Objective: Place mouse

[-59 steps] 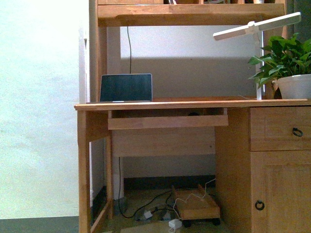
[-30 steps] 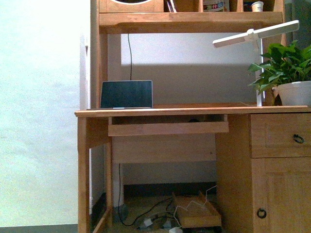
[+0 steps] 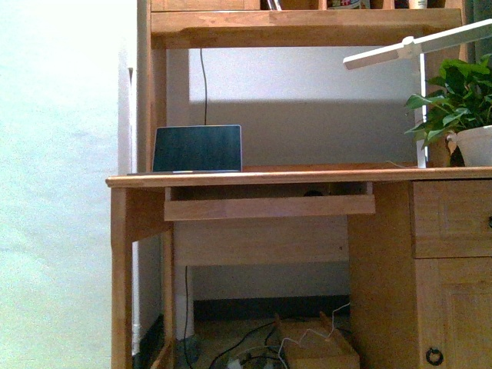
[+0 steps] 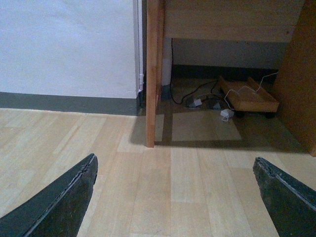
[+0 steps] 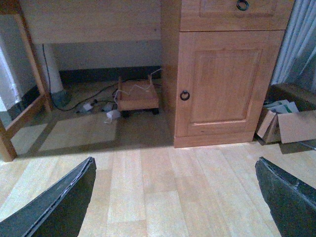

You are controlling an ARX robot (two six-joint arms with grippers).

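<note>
Facing wooden desk [image 3: 121,269]; mouse [image 3: 313,192] shows as a dark hump on the pull-out tray [image 3: 269,207], half hidden under the desktop lip [image 3: 307,178]; laptop [image 3: 197,148] at its 10 o'clock, potted plant [image 3: 461,100] at its 2 o'clock; left gripper [image 4: 174,160] and right gripper [image 5: 175,162] both spread wide, empty, above the floor [image 4: 163,197]; desk looms larger than half a second ago

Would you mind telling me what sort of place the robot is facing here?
Probably a home study or office corner: a wooden desk with a dark screen standing on it, a pull-out tray beneath, and a white desk lamp above a potted plant.
</note>
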